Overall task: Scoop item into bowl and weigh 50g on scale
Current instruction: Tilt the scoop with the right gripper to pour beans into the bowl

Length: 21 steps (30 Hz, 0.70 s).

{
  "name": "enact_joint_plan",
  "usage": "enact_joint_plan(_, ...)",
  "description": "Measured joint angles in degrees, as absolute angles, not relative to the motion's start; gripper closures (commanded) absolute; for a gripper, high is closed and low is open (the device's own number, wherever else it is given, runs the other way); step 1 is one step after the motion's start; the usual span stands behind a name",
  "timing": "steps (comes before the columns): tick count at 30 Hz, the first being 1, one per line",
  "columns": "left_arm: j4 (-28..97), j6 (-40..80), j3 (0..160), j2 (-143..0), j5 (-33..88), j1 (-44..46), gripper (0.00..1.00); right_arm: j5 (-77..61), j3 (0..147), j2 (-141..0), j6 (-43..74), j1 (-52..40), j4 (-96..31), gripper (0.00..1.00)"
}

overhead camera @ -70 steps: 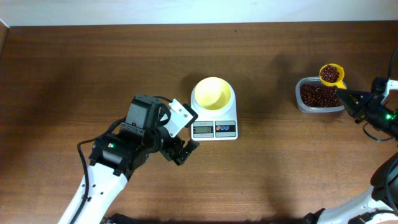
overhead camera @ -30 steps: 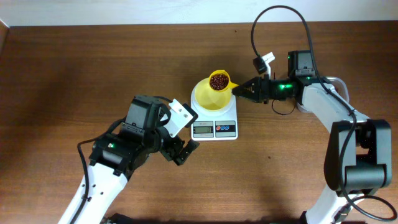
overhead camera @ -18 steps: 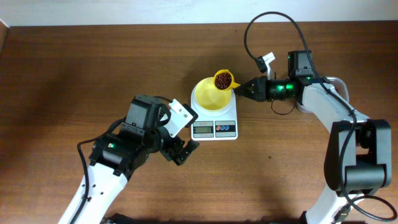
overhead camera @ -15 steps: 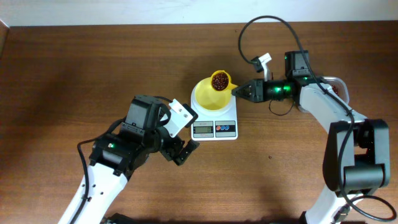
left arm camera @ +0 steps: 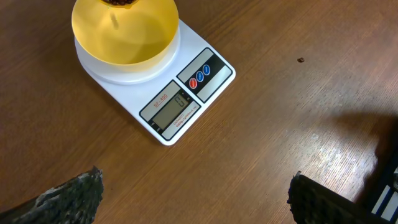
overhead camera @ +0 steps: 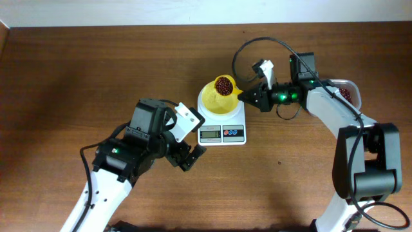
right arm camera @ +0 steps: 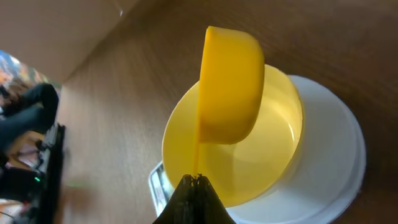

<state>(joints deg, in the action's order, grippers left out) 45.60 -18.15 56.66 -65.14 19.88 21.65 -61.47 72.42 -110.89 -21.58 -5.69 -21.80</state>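
Above bowl (overhead camera: 217, 106), tilted scoop (right arm camera: 230, 87), beans (overhead camera: 224, 84) seen overhead, underside from right wrist

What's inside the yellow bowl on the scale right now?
The bowl shows a bare yellow inside, nothing lying in it. The scoop of beans hanging over it hides part of the inside.
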Motion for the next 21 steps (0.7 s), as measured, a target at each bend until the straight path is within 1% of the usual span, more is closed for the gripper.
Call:
enact_joint_plan(5, 45.6, -18.15, 56.66, -65.14, 19.88, 21.65, 0.01, -61.3, 72.42, -110.89, -32.25, -5.69, -21.8, 0.96)
enact_joint_plan(13, 45.6, -18.15, 56.66, -65.14, 19.88, 21.65, 0.01, -59.0, 72.42, -110.89, -44.62, -5.69, -21.8, 0.96)
enact_joint_plan(21, 45.6, -18.15, 56.66, -65.14, 19.88, 21.65, 0.01, -57.84, 72.42, -110.89, -63.55, -5.69, -21.69, 0.96)
